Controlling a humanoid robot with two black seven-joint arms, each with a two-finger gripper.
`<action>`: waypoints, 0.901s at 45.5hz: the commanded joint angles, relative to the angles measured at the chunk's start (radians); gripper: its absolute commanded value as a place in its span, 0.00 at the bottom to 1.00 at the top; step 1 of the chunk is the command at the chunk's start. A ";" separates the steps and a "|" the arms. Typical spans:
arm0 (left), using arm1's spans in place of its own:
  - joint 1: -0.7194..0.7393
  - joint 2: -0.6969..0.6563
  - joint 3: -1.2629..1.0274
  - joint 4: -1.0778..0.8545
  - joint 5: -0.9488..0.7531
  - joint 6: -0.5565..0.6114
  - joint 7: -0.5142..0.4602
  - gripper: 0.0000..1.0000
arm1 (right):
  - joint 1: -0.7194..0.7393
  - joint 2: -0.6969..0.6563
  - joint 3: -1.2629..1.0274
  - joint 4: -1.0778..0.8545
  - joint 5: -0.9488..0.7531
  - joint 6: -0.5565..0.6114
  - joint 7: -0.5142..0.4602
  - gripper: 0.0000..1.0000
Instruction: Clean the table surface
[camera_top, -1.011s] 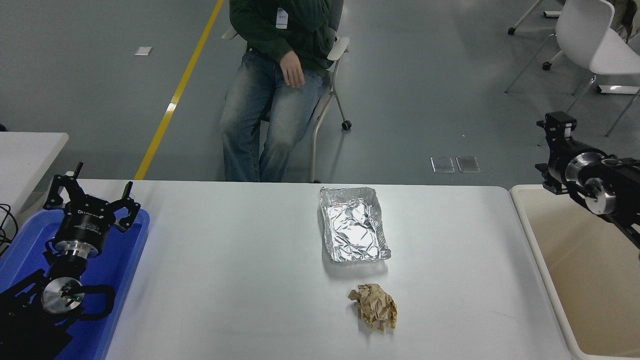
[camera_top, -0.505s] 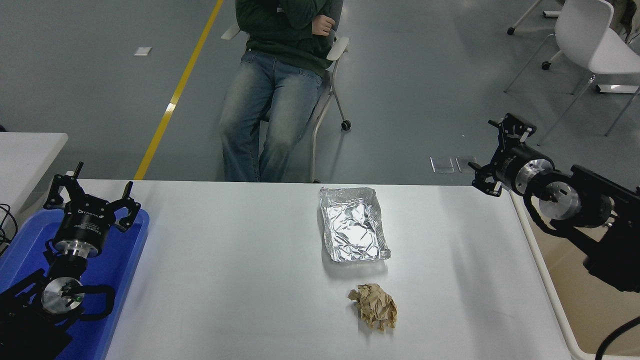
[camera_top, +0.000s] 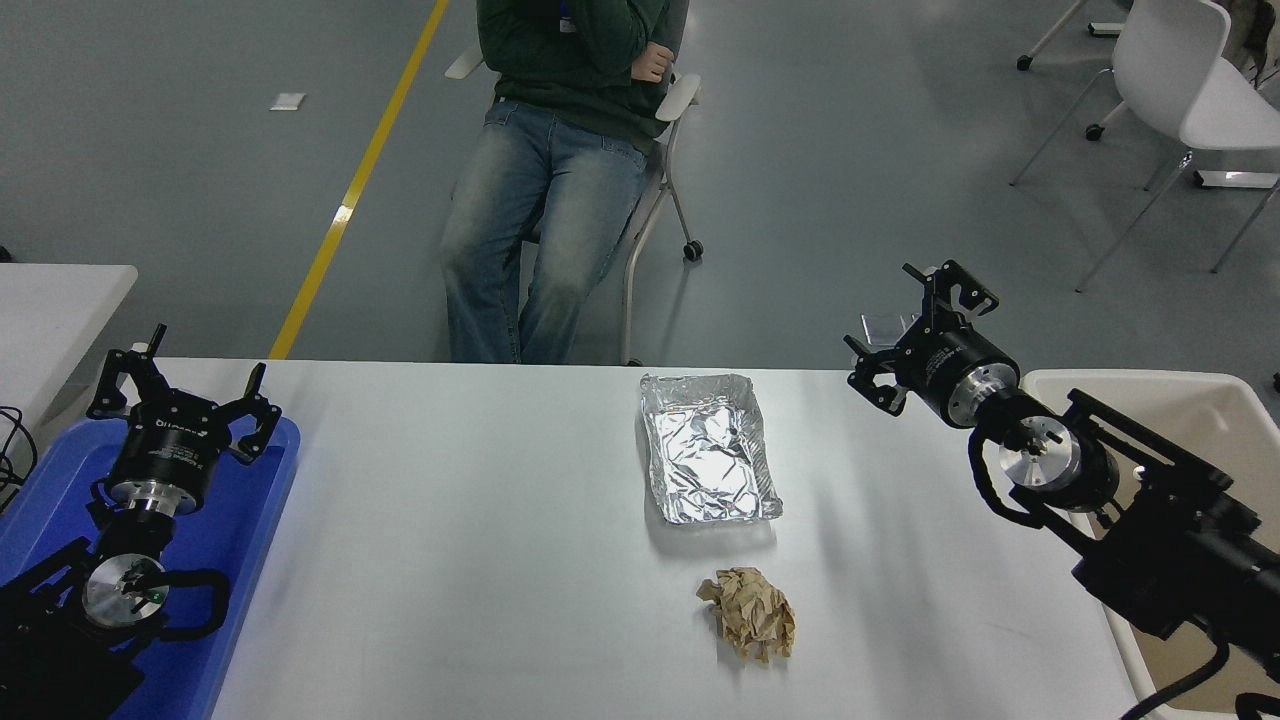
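Observation:
The wide white table surface (camera_top: 480, 560) fills the lower half of the head view. On it lie a silver foil tray (camera_top: 708, 448), right of centre, and a crumpled ball of brown paper (camera_top: 750, 611) just in front of that tray. My right gripper (camera_top: 905, 325) hangs open above the table's far right part, to the right of the foil tray and apart from it, with nothing between its fingers. Parked at the lower left over the blue tray, my left gripper (camera_top: 180, 375) stands open and holds nothing.
A blue tray (camera_top: 250, 520) lies at the table's left end. A beige bin (camera_top: 1200, 400) stands off the right end, partly behind my right arm. A person sits on a chair (camera_top: 660, 160) beyond the far edge. A smaller white table (camera_top: 50, 300) shows at left.
My right arm has swung left from over the beige bin to above the table's right part. The person has raised a hand to the chest. The foil tray and paper ball have not moved.

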 joint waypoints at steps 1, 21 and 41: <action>0.001 0.000 0.000 0.000 0.000 0.000 0.000 1.00 | -0.017 0.023 0.009 0.003 0.003 0.012 0.020 0.99; 0.001 0.000 0.000 0.000 0.000 -0.001 0.000 1.00 | -0.036 0.077 0.032 -0.025 0.001 0.024 0.032 0.99; 0.001 0.000 0.000 0.000 0.000 0.000 0.000 1.00 | -0.054 0.091 0.035 -0.068 0.001 0.027 0.032 0.99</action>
